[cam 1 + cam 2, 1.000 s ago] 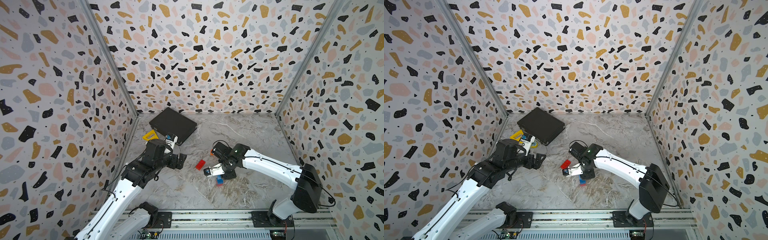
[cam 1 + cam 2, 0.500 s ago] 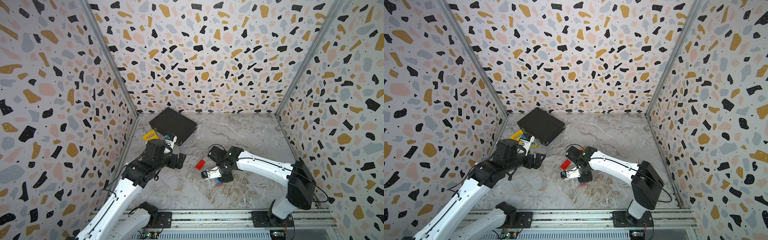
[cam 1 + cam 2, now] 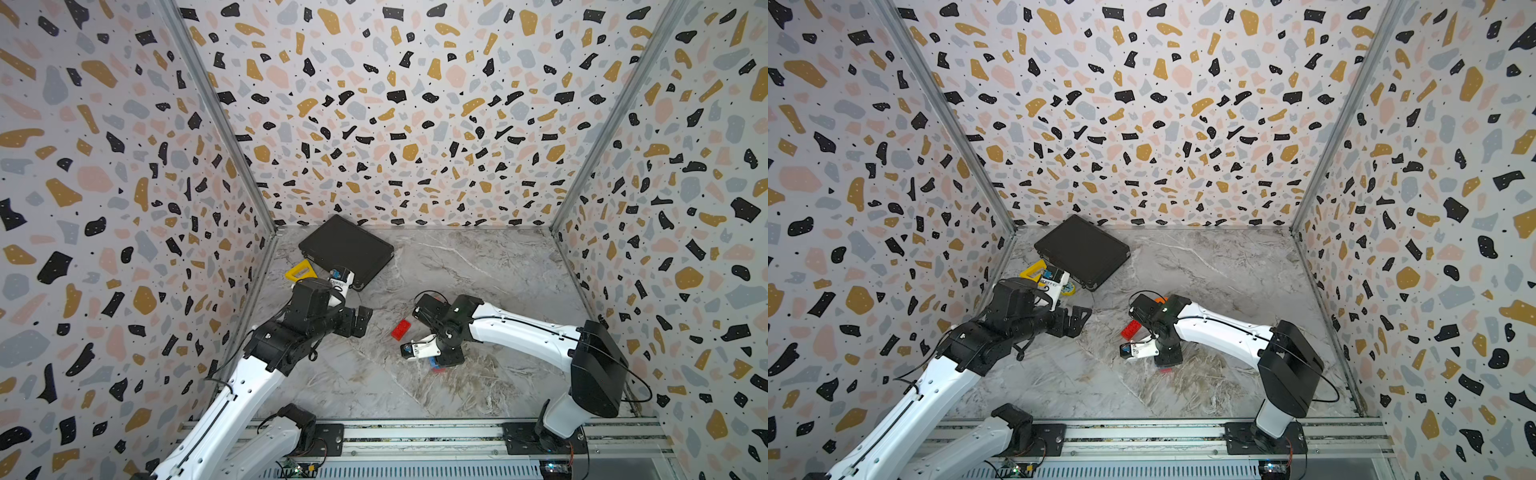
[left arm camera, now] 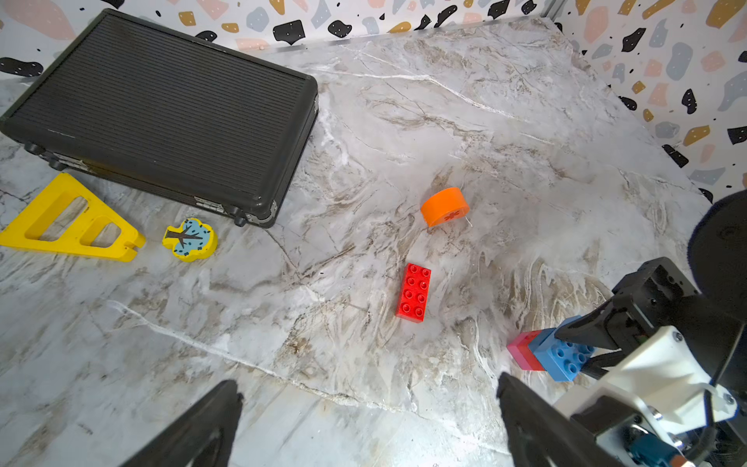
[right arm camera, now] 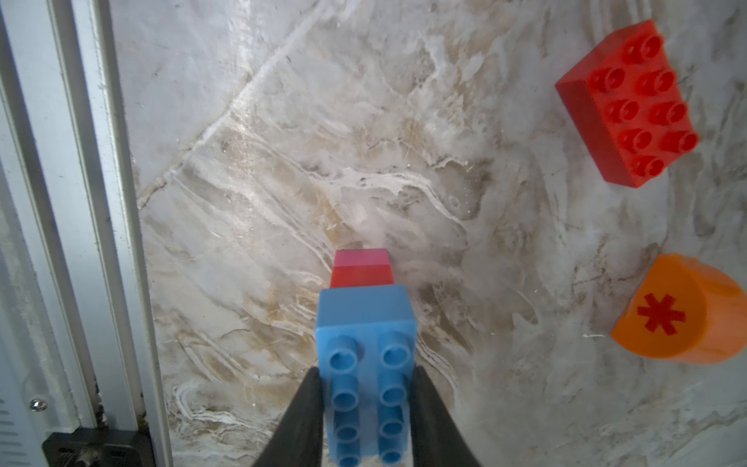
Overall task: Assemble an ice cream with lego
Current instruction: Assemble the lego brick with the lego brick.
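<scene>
Mid-bench, nearer the front rail [image 5: 81, 202], right gripper [image 5: 366, 376] is clamped on the sides of the long light-blue brick [image 5: 366, 323]. A red square [image 5: 361, 277] and pink square [image 5: 361, 256] are stuck on its far end. The pink end is down at the bench [image 3: 478, 266]; can't tell if it touches. The long red brick [image 4: 413, 293] lies flat, studs up, near the stack toward centre. The orange dome [image 4: 444, 206] sits behind it, apart, asterisk face showing. Left of centre, left gripper [image 4: 366, 398] hovers with jaws wide, holding nothing. The black case [image 4: 161, 105], yellow frame [image 4: 68, 220] and yellow tree piece [image 4: 190, 239] crowd the back-left corner. Bare marble runs from the bricks to the right edge and back-right corner.
</scene>
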You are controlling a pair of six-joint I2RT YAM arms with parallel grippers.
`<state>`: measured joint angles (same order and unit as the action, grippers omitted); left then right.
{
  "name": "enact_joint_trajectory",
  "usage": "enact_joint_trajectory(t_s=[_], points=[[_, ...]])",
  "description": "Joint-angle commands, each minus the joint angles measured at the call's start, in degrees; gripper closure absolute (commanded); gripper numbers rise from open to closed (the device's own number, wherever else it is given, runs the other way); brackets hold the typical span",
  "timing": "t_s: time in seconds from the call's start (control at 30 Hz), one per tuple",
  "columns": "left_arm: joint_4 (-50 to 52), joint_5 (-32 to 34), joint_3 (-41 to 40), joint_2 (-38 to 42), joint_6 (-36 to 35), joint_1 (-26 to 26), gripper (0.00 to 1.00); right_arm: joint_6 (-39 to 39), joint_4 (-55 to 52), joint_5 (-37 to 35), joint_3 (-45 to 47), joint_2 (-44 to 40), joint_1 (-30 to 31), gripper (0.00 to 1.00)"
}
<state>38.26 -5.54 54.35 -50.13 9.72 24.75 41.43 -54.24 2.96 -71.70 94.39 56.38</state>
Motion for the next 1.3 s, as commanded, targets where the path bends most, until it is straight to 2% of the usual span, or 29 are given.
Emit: enact_joint_trajectory(t_s=[0.0,0.9,1.27], points=[[-2.0,-0.9,-0.8,0.2,-0.1,-0.5,0.00,-0.6,-0.7,-0.8,0.2,0.3,0.4,0.85],[-1.8,-1.5,-1.1,0.2,-0.2,-0.6,0.00,-5.8,1.5,-2.0,5.5,0.0,0.8,0.86],[-2.8,-1.7,-1.4,2.7,-0.4,-0.6,0.00,-17.2,-4.5,-12.6,-5.4,0.3,0.8,0.88]])
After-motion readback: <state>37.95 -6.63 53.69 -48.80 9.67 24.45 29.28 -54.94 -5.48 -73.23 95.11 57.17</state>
